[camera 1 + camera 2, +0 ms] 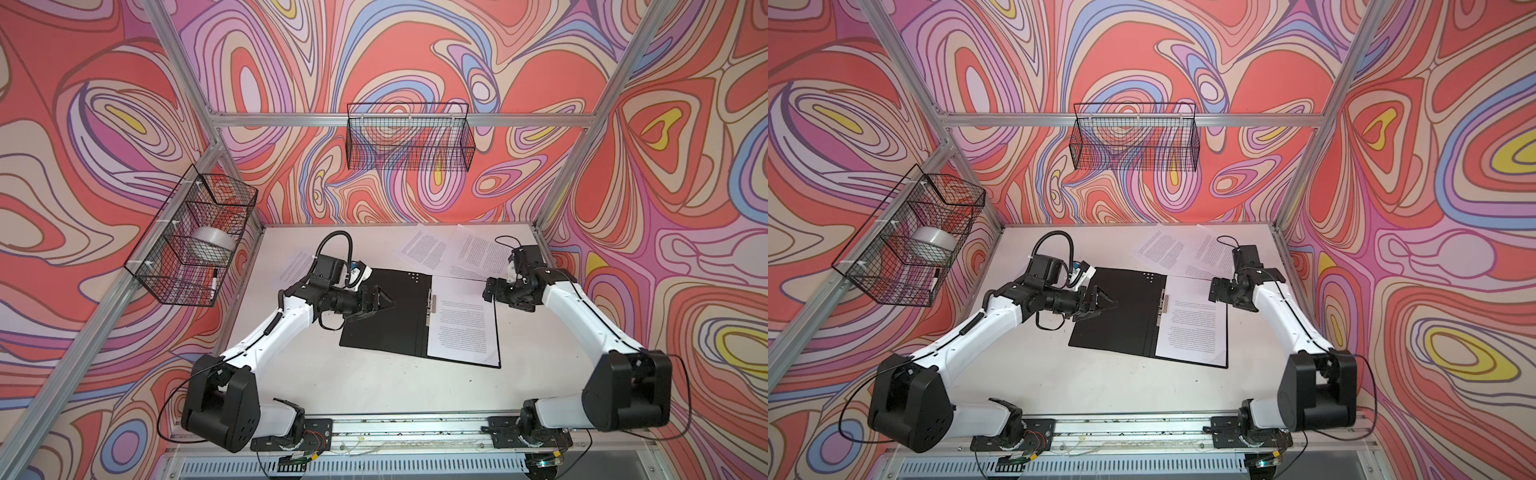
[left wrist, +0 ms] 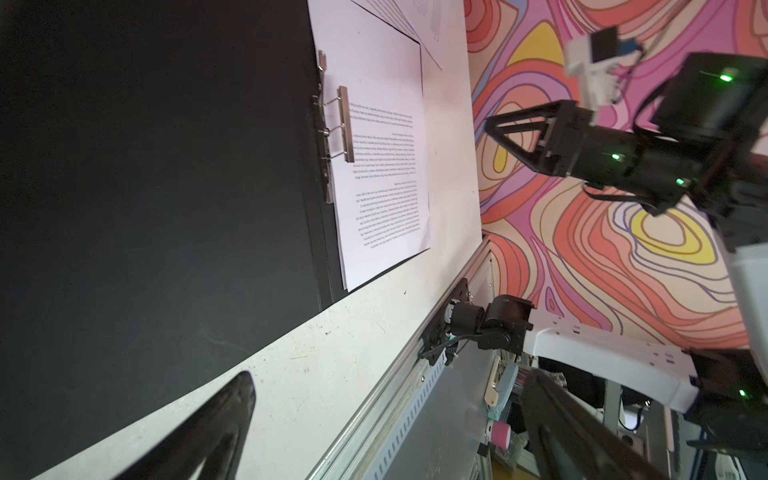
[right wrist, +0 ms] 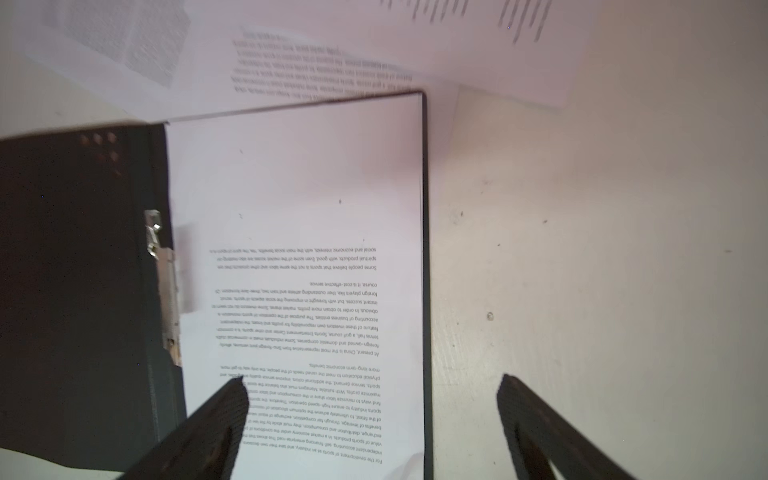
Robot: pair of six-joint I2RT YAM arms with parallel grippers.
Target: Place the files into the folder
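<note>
The folder (image 1: 390, 332) (image 1: 1121, 332) lies open on the table, black inside up, with a metal clip (image 1: 432, 305) at its spine. One of the files (image 1: 463, 320) (image 3: 299, 187) rests on its right half, inner edge by the clip. Three more files (image 1: 424, 249) (image 1: 478, 253) lie loose behind the folder, and another (image 1: 297, 266) lies partly under my left arm. My left gripper (image 1: 376, 307) (image 2: 390, 376) hangs open over the folder's left half. My right gripper (image 1: 492, 291) (image 3: 372, 384) stands open above the filed sheet's right edge, holding nothing.
A wire basket (image 1: 191, 241) on the left wall holds a tape roll and a marker. A second wire basket (image 1: 409, 137) hangs on the back wall. Aluminium posts frame the table, and a rail (image 1: 415, 428) runs along its front edge.
</note>
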